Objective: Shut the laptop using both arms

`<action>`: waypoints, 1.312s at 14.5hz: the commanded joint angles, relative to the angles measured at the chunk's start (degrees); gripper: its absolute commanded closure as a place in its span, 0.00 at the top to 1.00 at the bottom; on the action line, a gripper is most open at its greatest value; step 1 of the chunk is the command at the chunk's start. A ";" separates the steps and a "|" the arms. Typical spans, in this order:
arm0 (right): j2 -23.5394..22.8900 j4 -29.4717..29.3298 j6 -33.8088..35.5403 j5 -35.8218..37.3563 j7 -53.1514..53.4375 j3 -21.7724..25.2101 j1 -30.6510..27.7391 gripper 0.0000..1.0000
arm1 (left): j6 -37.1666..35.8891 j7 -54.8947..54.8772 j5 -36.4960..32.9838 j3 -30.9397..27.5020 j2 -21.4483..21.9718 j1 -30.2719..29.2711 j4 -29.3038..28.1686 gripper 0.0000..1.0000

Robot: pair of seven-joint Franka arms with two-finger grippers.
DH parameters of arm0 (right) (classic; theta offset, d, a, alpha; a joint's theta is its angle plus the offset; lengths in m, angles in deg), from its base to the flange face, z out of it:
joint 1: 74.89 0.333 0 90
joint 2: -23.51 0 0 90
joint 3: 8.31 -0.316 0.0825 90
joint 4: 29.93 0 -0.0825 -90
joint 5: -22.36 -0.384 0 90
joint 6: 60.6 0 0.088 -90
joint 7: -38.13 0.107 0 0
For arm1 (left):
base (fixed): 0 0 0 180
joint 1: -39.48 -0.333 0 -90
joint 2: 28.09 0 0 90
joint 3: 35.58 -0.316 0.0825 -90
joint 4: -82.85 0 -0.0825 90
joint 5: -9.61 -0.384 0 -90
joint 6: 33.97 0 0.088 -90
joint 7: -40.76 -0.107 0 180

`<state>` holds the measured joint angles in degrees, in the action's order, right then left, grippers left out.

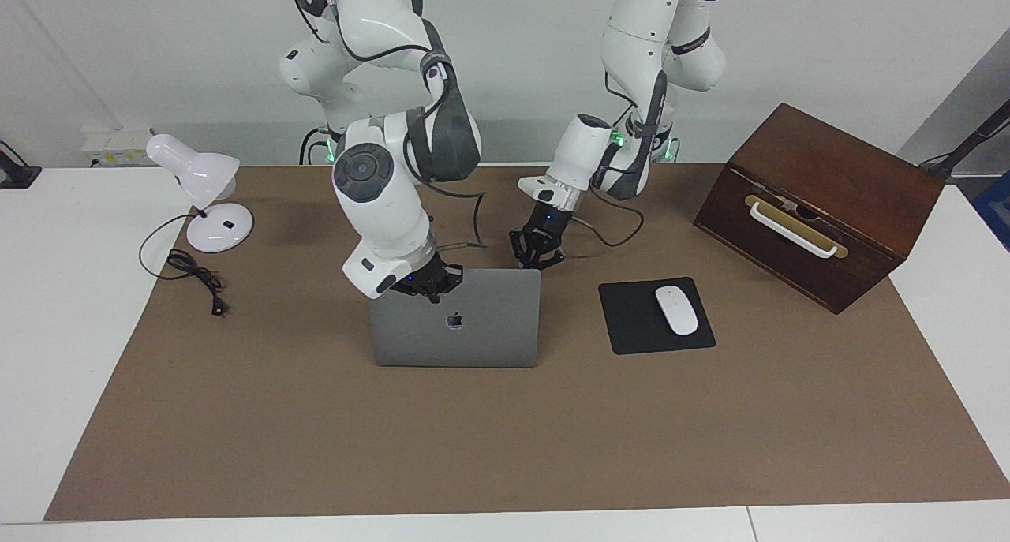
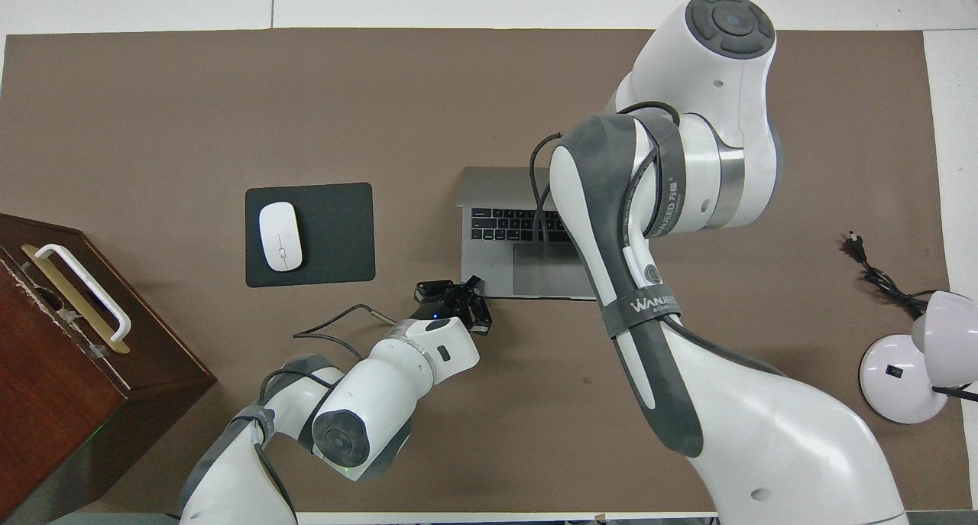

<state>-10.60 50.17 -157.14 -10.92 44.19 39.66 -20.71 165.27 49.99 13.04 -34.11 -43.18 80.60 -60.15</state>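
**Both grippers at the open laptop**

Mid-mat, the laptop (image 1: 456, 321) stands open beside the mouse pad (image 1: 655, 315). Right gripper (image 1: 430, 283) sits at the lid's top edge; I cannot tell its finger state. Left gripper (image 1: 536, 256) hovers near the deck's corner, fingers spread, grasping nothing.

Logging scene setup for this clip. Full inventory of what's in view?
laptop: 1, silver-grey, lid open, mid-table on the brown mat.
mouse pad: 1, black, beside the laptop toward the left arm's end.
mouse: 1, white, on the mouse pad.
wooden box: 1, dark brown with a white handle, at the left arm's end.
desk lamp: 1, white, with a black cord, at the right arm's end.
left gripper: 1, black, at the laptop's corner nearest the robots.
right gripper: 1, black, at the lid's top edge.
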 commanded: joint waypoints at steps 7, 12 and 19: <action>3.61 7.26 2.24 -1.69 -2.36 0.37 2.07 0.00 | 1.06 -0.36 -0.44 -0.86 -1.34 0.90 -0.34 0.00; 3.61 9.89 1.80 -1.69 -2.27 -0.25 2.60 0.00 | 1.06 -0.44 -0.44 -0.86 -1.43 0.98 -0.78 0.00; 3.61 12.53 0.48 -1.43 -2.28 -1.21 2.86 0.00 | 1.06 -0.44 -0.44 -0.86 -1.43 2.48 -1.92 0.00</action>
<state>-8.73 59.84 -155.25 -10.93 43.90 39.12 -18.31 165.83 49.66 13.03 -34.25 -43.19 81.26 -60.49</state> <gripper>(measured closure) 0.991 0.991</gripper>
